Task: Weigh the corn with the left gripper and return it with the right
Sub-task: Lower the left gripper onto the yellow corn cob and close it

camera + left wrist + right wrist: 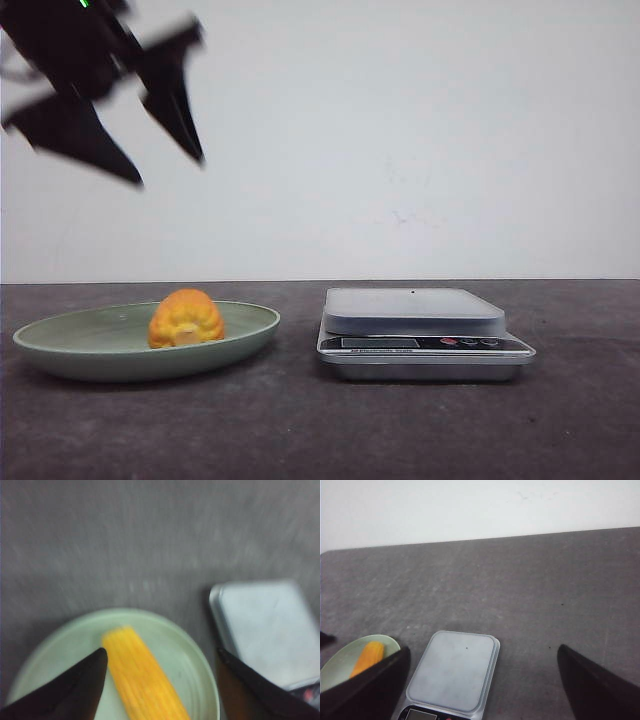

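Over the dark grey table, the left gripper hangs high, fingers spread wide and empty. The right gripper is wide open too, holding nothing. The kitchen scale sits just beside the pale green plate, where the corn lies unobstructed.

Yellow-orange corn, pale green plate, silver-grey scale.

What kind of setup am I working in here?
Probably a lab test bench, not a real kitchen: a bare dark table against a blank white wall, holding only a kitchen scale and corn on a green plate.
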Available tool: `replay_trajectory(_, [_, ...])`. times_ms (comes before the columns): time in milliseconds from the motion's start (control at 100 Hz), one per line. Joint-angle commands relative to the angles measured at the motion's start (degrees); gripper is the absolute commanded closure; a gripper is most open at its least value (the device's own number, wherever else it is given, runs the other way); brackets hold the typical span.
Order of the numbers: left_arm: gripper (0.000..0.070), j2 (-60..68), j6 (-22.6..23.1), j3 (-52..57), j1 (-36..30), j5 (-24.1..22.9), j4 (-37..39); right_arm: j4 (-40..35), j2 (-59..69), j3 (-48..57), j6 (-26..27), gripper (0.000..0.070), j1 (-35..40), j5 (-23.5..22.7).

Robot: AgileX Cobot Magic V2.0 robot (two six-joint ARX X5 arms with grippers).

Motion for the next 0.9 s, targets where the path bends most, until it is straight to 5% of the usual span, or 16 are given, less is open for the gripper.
replay_trajectory(0, [0.0304,3.2,-1.3,1.2,-0.6,-0.5,0.4,0.2,0.2,0.8,-1.5,0.0094,0.1,0.0])
replay_trajectory(500, [0.0318,13.8,-3.1,1.2,-5.4,-3.0,-3.3,-0.5,0.4,0.8,-2.2,0.0084,0.3,0.0])
replay_trajectory(560, [0.0409,13.8,-3.0,1.2,-6.2,-4.2,-3.5,-0.5,0.4,0.8,-2.2,0.0085,0.3,0.0])
replay_trajectory(660, [0.0696,13.8,-2.9,1.2,-7.0,-4.7,-3.2,-0.5,0.4,0.8,-2.2,0.0085,0.3,0.0])
replay_trajectory(890, [0.0693,12.2,-2.7,1.4,-7.0,-5.2,-3.8,-0.5,0.4,0.8,-2.4,0.0085,0.3,0.0])
